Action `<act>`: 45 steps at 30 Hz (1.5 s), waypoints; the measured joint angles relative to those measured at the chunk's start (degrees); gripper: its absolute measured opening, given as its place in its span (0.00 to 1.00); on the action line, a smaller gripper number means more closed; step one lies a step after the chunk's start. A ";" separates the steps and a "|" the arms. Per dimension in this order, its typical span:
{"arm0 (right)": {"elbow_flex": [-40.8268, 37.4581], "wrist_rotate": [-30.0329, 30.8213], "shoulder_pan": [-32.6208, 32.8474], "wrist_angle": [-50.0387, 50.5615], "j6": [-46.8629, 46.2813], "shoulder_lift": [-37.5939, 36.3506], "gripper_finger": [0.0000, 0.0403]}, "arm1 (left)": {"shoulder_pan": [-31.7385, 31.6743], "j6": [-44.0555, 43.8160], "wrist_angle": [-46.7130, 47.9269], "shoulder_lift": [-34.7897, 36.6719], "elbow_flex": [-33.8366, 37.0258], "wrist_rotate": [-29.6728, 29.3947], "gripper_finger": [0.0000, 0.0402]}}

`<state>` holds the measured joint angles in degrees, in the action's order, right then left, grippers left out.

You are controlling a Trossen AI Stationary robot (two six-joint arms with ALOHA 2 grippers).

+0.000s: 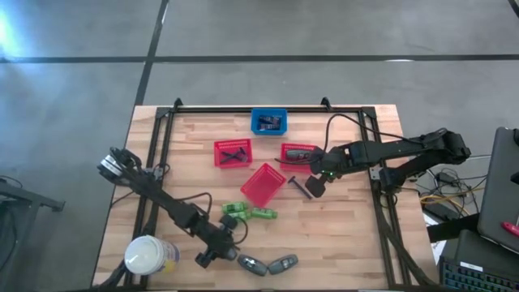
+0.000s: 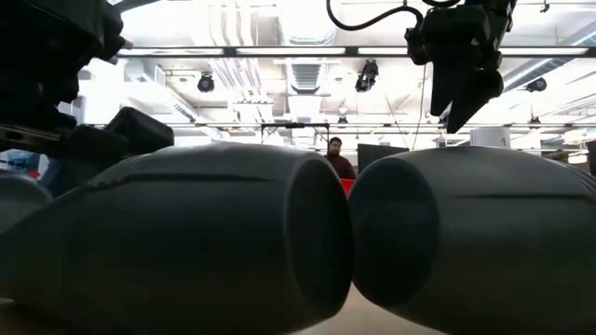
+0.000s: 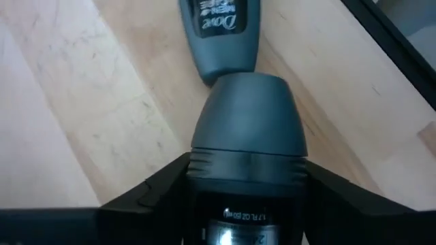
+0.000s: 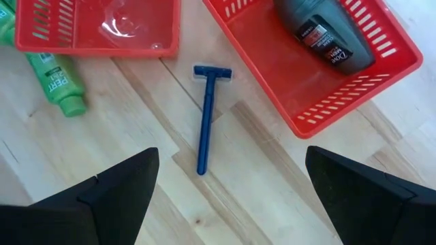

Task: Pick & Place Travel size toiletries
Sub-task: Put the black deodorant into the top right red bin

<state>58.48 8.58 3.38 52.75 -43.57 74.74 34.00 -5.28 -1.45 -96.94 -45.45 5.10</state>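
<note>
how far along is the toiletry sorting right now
Partly done. One grey oval deodorant bottle already lies in a red mesh basket, and the blue mesh basket holds dark items. In hand: the left gripper is around a grey bottle near the table's front edge, with a second bottle just ahead. Left: the blue razor under the open right gripper, and the green tubes.

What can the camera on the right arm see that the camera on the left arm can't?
Only the right wrist view shows a blue razor lying on the table, a green tube, and two red baskets, one holding a grey bottle. Its gripper is wide open above the razor. Only the left wrist view shows the left gripper around a grey bottle, another bottle just beyond. Both show the wooden table.
</note>
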 joint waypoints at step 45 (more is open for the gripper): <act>2.10 5.16 1.53 10.18 -5.56 -2.58 0.91 | -38.03 -33.66 9.75 -5.81 -18.60 -9.14 0.54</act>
<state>60.58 13.74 4.91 62.93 -49.12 72.16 -4.03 -38.94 8.30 -102.75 -64.05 -4.04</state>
